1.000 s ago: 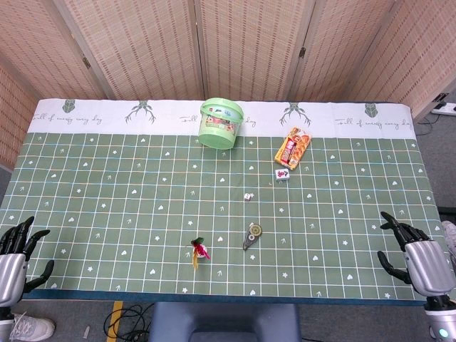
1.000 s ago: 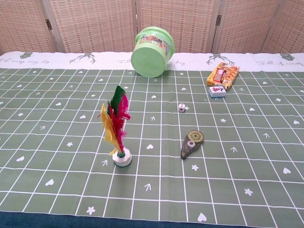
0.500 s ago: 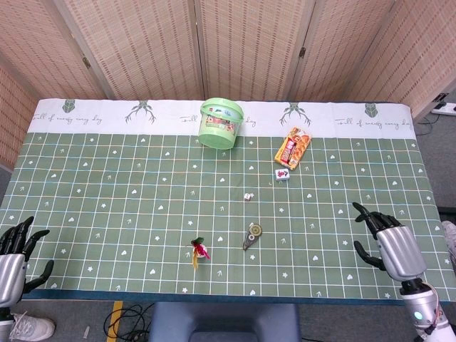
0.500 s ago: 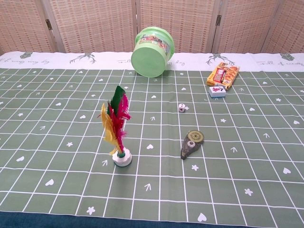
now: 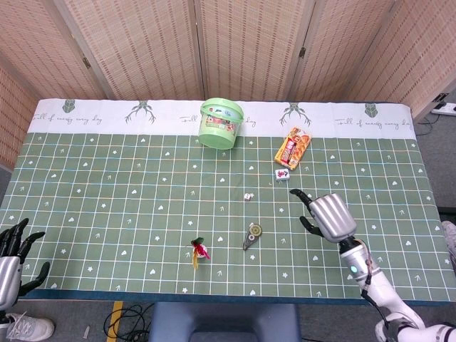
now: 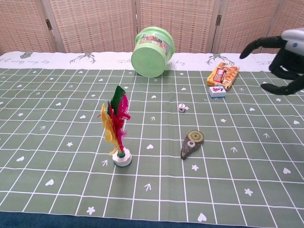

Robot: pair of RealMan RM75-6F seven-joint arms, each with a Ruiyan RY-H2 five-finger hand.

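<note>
The desk (image 5: 85, 214) is covered by a green grid-patterned cloth with a white printed border along its far edge; woven folding screens (image 5: 249, 50) stand behind it.

Nearest the robot, at the near left corner, the left hand (image 5: 13, 260) hovers over the desk. Its fingers are apart and it holds nothing. It does not appear in the chest view.

Next, near the centre of the desk, a feather shuttlecock (image 6: 118, 126) stands upright on its white base. To its right lies a tape dispenser (image 6: 191, 143), its long axis running near-left to far-right.

The right hand (image 5: 326, 216) hovers above the cloth right of the tape dispenser. Its index finger and thumb are extended, the other fingers folded under, with nothing between them, fingertips directed to the far left. In the chest view it shows at the upper right edge.

The things nearest this hand lie on its far-left side: a small mahjong tile (image 5: 282, 174) and, further left, a white die (image 5: 247, 197). The tile sits between the hand and an orange snack packet (image 5: 293, 147), whose long axis runs near-left to far-right. The right hand is much nearer to all three than the left hand, which is well apart from them.

Farthest away, a green bucket (image 5: 221, 122) lies tipped at the white border, left of the packet.
</note>
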